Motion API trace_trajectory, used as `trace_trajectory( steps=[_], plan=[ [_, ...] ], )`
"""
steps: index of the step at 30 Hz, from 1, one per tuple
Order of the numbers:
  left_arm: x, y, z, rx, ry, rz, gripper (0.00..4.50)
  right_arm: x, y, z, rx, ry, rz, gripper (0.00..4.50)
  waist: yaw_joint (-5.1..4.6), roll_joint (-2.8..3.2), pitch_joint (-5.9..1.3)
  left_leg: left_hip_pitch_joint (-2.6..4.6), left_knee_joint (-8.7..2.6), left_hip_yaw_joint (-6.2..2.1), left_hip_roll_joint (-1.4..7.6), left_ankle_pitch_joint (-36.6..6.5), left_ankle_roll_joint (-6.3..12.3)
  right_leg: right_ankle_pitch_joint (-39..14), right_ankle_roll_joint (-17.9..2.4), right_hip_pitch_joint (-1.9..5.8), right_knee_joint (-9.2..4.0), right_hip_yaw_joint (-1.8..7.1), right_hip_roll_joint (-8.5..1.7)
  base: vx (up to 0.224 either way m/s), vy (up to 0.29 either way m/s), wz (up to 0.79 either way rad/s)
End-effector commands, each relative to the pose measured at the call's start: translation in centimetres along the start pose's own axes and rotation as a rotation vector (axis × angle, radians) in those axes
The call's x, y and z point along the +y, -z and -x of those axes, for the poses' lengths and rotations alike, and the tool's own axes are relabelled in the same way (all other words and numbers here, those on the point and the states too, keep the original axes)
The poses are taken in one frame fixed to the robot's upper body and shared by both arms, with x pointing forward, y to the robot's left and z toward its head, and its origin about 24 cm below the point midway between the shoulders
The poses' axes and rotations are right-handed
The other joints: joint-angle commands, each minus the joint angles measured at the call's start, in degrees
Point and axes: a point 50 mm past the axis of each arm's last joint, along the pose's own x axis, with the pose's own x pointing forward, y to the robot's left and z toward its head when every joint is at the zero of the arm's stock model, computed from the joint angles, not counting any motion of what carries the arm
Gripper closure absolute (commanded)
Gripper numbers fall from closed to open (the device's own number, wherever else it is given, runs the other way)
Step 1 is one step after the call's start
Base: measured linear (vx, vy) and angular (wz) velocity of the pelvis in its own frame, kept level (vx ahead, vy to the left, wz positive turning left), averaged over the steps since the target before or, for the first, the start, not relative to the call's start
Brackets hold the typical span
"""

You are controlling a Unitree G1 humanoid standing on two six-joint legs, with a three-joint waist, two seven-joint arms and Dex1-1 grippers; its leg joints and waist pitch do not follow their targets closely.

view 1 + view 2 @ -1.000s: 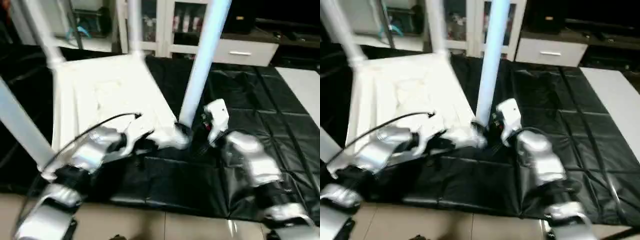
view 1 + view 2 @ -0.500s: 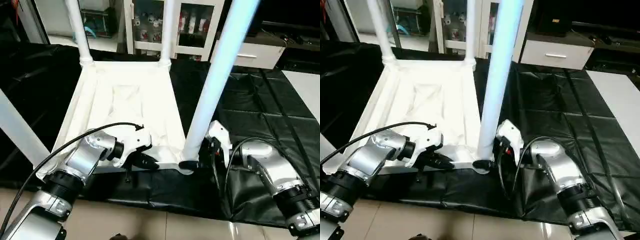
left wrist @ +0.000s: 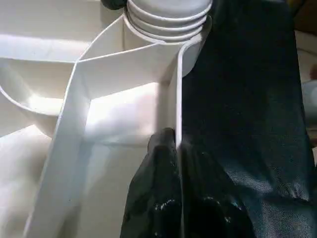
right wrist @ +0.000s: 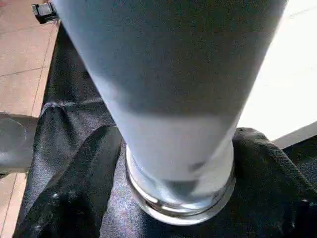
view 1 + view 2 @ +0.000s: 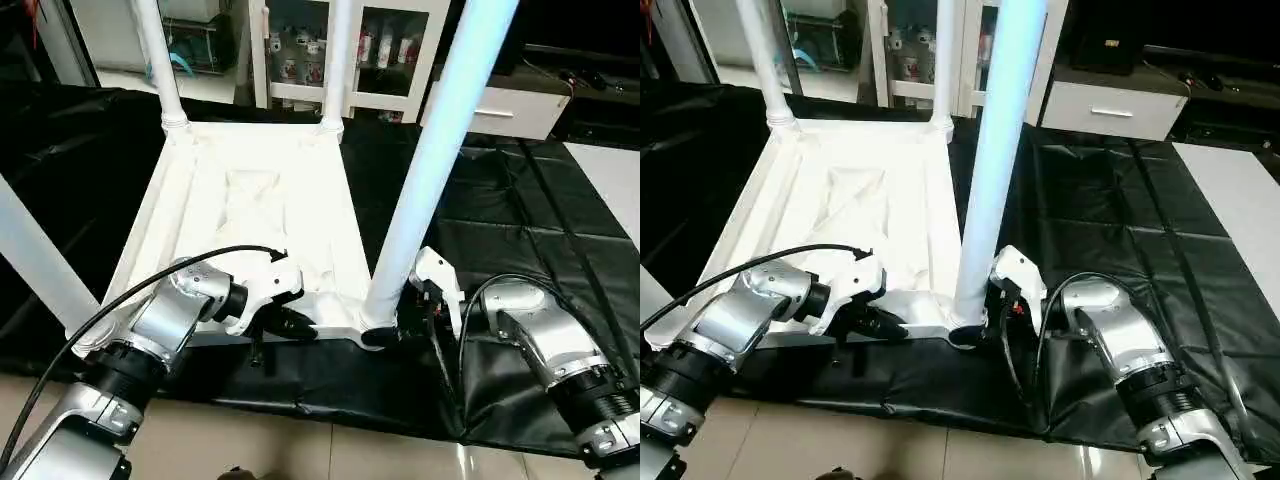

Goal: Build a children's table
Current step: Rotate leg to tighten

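While the left pincer [image 3: 178, 163] pinches the tabletop [image 5: 250, 200] rim, legs [image 5: 440, 150] stand upright.

left gripper [image 3: 177, 148] pinches the tabletop [image 3: 114, 94] rim, just below a leg [image 3: 168, 12] in its socket.

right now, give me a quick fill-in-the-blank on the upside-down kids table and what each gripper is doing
1. The left gripper is shut on the tabletop ____.
2. The right gripper has a finger on either side of the base of the near right ____.
3. The tabletop lies upside down on a ____ cover.
4. ____ white legs stand in its corner sockets.

Missing words: rim; leg; black; four
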Motion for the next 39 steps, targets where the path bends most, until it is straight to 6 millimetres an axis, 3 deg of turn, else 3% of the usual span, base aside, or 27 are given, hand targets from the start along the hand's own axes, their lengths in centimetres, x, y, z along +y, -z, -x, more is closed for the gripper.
trace_trajectory(
  steps=[1, 5, 15, 18, 21, 25, 27, 28, 29, 32, 33, 34, 35, 37, 39],
  plan=[
    [-1.1, 0.3, -1.7, 0.012, 0.084, 0.009, 4.50, 0.0, -0.4, -0.4, 0.020, -0.036, 0.027, 1.31, -0.01, -0.62, -3.41, 0.58, -3.10, 0.29, 1.11, -10.8, 3.27, -5.7, -13.2, 2.76, -3.88, 2.11, -2.50, 0.000, 0.000, 0.00],
    [-1.1, 0.4, -1.6, 0.013, 0.080, 0.017, 4.50, -0.1, -0.4, -0.3, 0.024, -0.039, 0.028, 1.64, 0.09, -0.60, -3.43, 0.58, -3.01, 0.33, 1.08, -11.1, 3.25, -5.9, -13.4, 2.80, -3.90, 2.12, -2.56, 0.000, 0.000, 0.00],
    [-1.1, 0.8, -1.5, 0.020, 0.075, 0.032, 4.50, -0.3, -0.4, -0.5, 0.025, -0.042, 0.031, 1.78, 0.00, -0.40, -3.51, 0.61, -2.93, 0.30, 1.04, -10.9, 3.29, -4.6, -13.8, 2.86, -3.74, 2.08, -2.40, 0.000, 0.000, 0.00],
    [-0.8, 0.4, -1.8, 0.002, 0.046, 0.034, 4.50, -0.9, -0.3, -0.7, -0.014, 0.049, 0.014, 1.78, -0.02, -0.44, -3.49, 0.62, -2.96, 0.30, 1.01, -11.4, 3.04, -5.2, -13.8, 2.87, -3.79, 2.08, -2.45, 0.000, 0.000, 0.00],
    [0.0, 0.1, -2.1, -0.023, -0.039, 0.045, 4.50, -1.9, 0.1, -1.2, -0.061, 0.200, -0.044, 1.78, -0.38, -0.23, -3.13, 0.72, -3.38, 0.16, 1.07, -14.9, 1.50, -10.4, -13.1, 2.56, -4.35, 2.10, -2.60, 0.000, 0.000, 0.00],
    [2.0, -0.4, -2.7, -0.047, -0.252, 0.102, 4.50, -2.7, 0.9, -3.0, -0.138, 0.417, -0.198, 1.80, -1.44, -0.64, -2.85, 0.97, -3.71, -0.35, 0.70, -20.4, -1.04, -24.8, -8.2, 2.37, -5.88, 1.81, -2.97, -0.043, 0.000, -0.05],
    [3.2, -1.0, -3.1, -0.068, -0.392, 0.153, 4.50, -2.9, 0.8, -4.6, -0.166, 0.549, -0.264, 1.80, -1.83, -0.24, -2.71, 1.24, -3.83, -0.47, 0.62, -21.8, -1.48, -27.5, -7.0, 1.87, -6.34, 1.80, -2.87, 0.000, 0.000, 0.00],
    [3.3, -1.0, -3.2, -0.071, -0.408, 0.161, 4.50, -2.9, 0.8, -4.8, -0.167, 0.566, -0.273, 1.80, -2.15, -0.50, -2.80, 1.12, -3.79, -0.59, 0.48, -22.0, -1.64, -28.6, -6.5, 1.94, -6.39, 1.65, -2.85, 0.000, 0.000, 0.00],
    [4.0, -1.4, -3.4, -0.079, -0.488, 0.194, 4.50, -3.2, 0.6, -5.5, -0.171, 0.665, -0.303, 1.80, -2.11, -0.14, -2.89, 0.85, -3.95, -0.77, 0.50, -21.6, -1.52, -28.5, -6.0, 2.16, -6.36, 1.54, -2.91, 0.000, 0.000, 0.00],
    [4.7, -1.8, -3.5, -0.075, -0.576, 0.218, 4.50, -3.5, 0.4, -6.3, -0.169, 0.769, -0.338, 1.80, -2.18, -0.14, -3.07, 1.16, -3.92, -0.69, 0.49, -21.6, -1.57, -27.0, -6.4, 1.72, -6.50, 1.56, -2.83, 0.000, 0.000, 0.00],
    [5.4, -2.2, -3.6, -0.059, -0.683, 0.207, 4.50, -3.8, 0.3, -7.4, -0.130, 0.946, -0.356, 1.80, -2.13, 0.12, -3.18, 1.03, -4.03, -0.69, 0.54, -20.8, -1.25, -24.6, -6.9, 1.94, -6.35, 1.58, -2.78, 0.000, 0.000, 0.00],
    [5.5, -2.3, -3.7, -0.060, -0.709, 0.205, 4.50, -3.8, 0.1, -7.7, -0.119, 1.009, -0.352, 1.80, -2.64, 0.43, -3.02, 0.92, -4.20, -0.58, 0.51, -20.7, -2.25, -23.2, -7.3, 1.44, -6.28, 1.69, -2.60, 0.000, 0.000, 0.00],
    [5.6, -2.4, -3.7, -0.062, -0.725, 0.205, 4.50, -3.8, 0.0, -8.0, -0.112, 1.051, -0.349, 1.80, -2.47, 0.39, -3.18, 0.97, -4.23, -0.76, 0.45, -21.1, -2.36, -22.7, -7.0, 1.83, -6.12, 1.49, -2.61, 0.000, 0.000, 0.00],
    [5.7, -2.5, -3.9, -0.065, -0.744, 0.202, 4.50, -3.7, -0.5, -8.7, -0.113, 1.063, -0.327, 1.81, -2.37, 0.35, -3.29, 1.19, -3.99, -0.36, 0.45, -20.9, -1.48, -19.2, -7.5, 1.48, -6.07, 1.81, -2.42, 0.000, 0.000, 0.00],
    [5.7, -2.7, -4.1, -0.068, -0.738, 0.189, 4.50, -3.1, -1.3, -10.2, -0.138, 1.016, -0.324, 1.82, -2.23, 0.09, -3.41, 0.87, -3.83, -0.07, 0.36, -19.2, -0.08, -16.4, -8.0, 1.70, -5.76, 2.03, -2.35, 0.000, 0.000, 0.00]
  ],
)
